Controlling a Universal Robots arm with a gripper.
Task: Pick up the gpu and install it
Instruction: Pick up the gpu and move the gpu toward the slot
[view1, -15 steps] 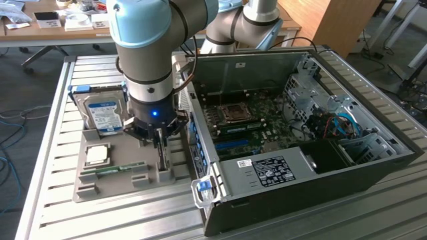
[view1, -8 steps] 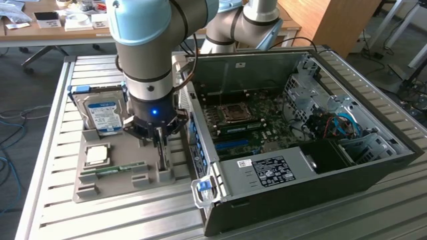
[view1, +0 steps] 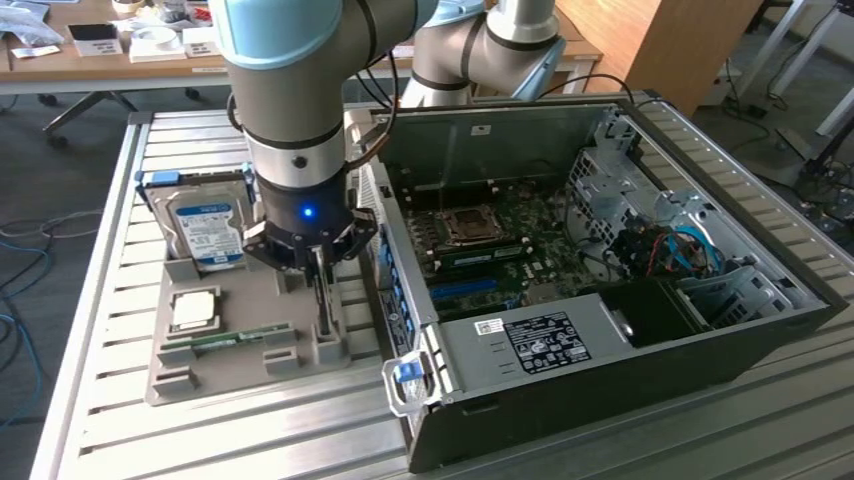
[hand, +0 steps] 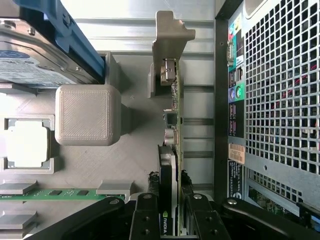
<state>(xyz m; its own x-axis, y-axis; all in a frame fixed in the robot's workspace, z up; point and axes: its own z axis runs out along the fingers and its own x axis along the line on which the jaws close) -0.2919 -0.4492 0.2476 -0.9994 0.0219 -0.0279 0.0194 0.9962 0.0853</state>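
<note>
The gripper is closed on the gpu, which stands on edge in the grey holder on the counter, just beside the computer case. Freeing it cleanly likely calls for a straight, untilted lift, so that neither end binds in the slot.

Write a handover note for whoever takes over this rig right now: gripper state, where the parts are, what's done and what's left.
Gripper: lowered over the tray and shut on the thin green gpu card with the black cooler, one finger on each face.
Card: upright on edge in the grey plastic parts tray, beside the open black computer case.
Done: card grasped.
Left: card not yet lifted out or installed in the case.
</note>
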